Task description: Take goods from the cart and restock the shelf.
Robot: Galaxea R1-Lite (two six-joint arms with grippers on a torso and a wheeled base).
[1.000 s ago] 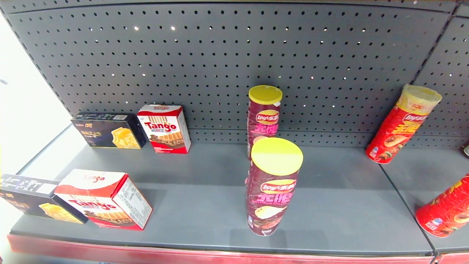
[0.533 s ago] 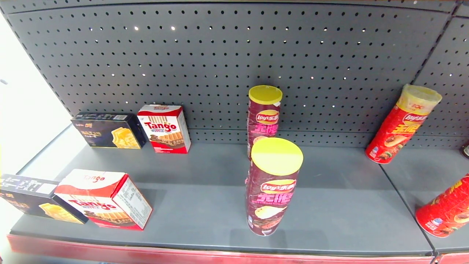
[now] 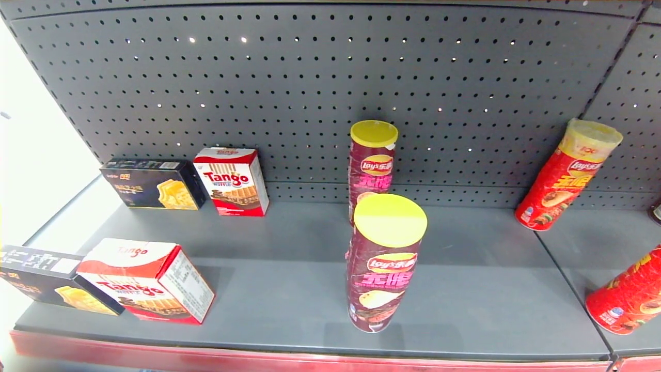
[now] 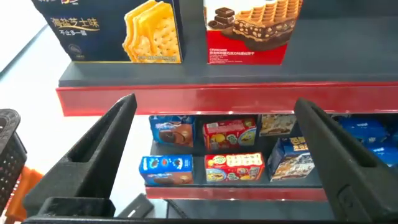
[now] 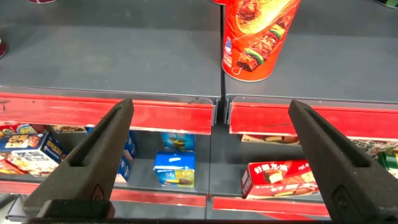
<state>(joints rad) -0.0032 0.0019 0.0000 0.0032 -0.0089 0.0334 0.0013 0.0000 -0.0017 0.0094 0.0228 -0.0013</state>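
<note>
On the grey shelf (image 3: 289, 279) two maroon chip cans stand upright, one at the front (image 3: 384, 263) and one behind it (image 3: 373, 160). A red can (image 3: 565, 175) leans against the pegboard at the right, and another red can (image 3: 627, 297) is at the right edge. Two wafer boxes (image 3: 147, 281) (image 3: 232, 181) and two dark cracker boxes (image 3: 152, 183) (image 3: 46, 279) sit at the left. My left gripper (image 4: 214, 102) is open and empty before the shelf's red lip (image 4: 348, 96), below a cracker box (image 4: 118, 31). My right gripper (image 5: 211, 104) is open and empty, below a red can (image 5: 255, 37).
A lower shelf holds several small snack boxes (image 4: 230, 168) (image 5: 174, 168). A black mesh basket (image 4: 9, 155) shows beside the left gripper. The perforated back panel (image 3: 310, 93) closes the shelf behind. Bare shelf lies between the boxes and the maroon cans.
</note>
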